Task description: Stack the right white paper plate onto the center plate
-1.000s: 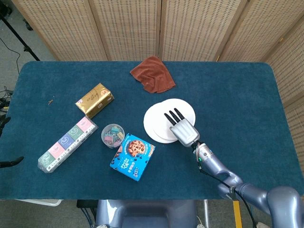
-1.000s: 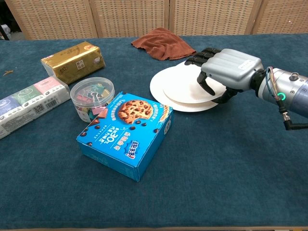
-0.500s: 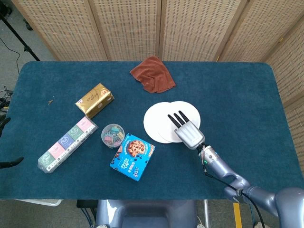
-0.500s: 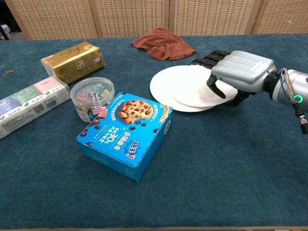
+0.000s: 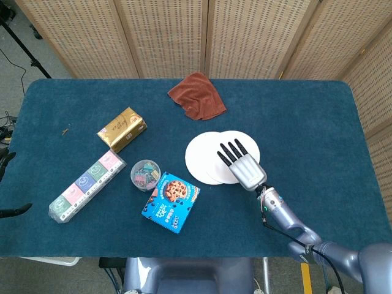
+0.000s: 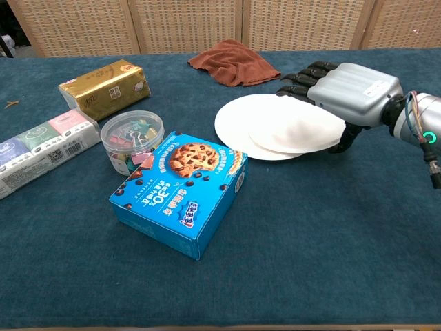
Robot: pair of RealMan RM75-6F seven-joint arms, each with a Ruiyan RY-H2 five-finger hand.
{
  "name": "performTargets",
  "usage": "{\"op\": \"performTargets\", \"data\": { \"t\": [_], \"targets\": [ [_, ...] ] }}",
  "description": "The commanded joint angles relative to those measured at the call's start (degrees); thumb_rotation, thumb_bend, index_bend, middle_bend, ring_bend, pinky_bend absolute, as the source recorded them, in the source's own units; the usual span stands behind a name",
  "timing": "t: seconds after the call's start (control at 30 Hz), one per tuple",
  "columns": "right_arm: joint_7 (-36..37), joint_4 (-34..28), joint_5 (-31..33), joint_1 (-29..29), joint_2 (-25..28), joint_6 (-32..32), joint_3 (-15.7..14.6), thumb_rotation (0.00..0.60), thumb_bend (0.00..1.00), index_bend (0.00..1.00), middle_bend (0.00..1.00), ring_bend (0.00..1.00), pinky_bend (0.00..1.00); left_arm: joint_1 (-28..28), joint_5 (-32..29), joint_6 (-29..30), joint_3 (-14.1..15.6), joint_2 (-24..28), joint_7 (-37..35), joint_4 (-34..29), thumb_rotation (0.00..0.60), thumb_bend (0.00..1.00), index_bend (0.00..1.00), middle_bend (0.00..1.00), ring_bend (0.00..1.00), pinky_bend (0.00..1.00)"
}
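The right plate [image 6: 296, 131] lay overlapping the center plate [image 6: 241, 123], offset rightward, so stacking looked unfinished. The right hand [image 6: 348, 93] hovered above its right edge, fingers [image 5: 229, 152] spread, gripping nothing, apparently.

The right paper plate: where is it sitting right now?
In the head view, the right plate lies right of table center, overlapping the center plate, partly under the right hand.
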Motion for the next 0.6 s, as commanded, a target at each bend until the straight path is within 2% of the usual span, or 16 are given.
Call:
{"op": "performTargets", "data": {
  "t": [0.03, 0.23, 0.47, 0.6],
  "targets": [
    [-0.8, -1.3, 0.3, -0.2, 0.6, 0.4, -0.1, 0.600, 0.00, 0.00, 0.00, 0.00, 0.00, 0.0, 0.1, 0.0, 0.0, 0.1, -0.2, 0.0, 0.600, 0.07, 0.00, 0.00, 0.00, 0.00],
    [-4.7, -5.5, 1.1, -0.8, 3.6, -0.1, -0.7, 0.600, 0.00, 0.00, 0.00, 0.00, 0.00, 0.0, 0.0, -0.2, 0.0, 0.2, -0.3, 0.0, 0.600, 0.07, 0.00, 0.00, 0.00, 0.00],
    [-15.4, -11.7, 3.7, -1.7, 7.6, 0.6, -0.5, 0.600, 0.00, 0.00, 0.00, 0.00, 0.00, 0.1, 0.0, -0.1, 0.1, 0.4, -0.5, -0.1, 0.600, 0.07, 0.00, 0.00, 0.00, 0.00],
    [-22.5, -17.8, 5.7, -3.3, 11.4, 1.9, -1.0, 0.600, 0.00, 0.00, 0.00, 0.00, 0.00, 0.2, 0.0, -0.3, 0.1, 0.7, -1.0, 0.0, 0.600, 0.07, 0.00, 0.00, 0.00, 0.00]
  ]
}}
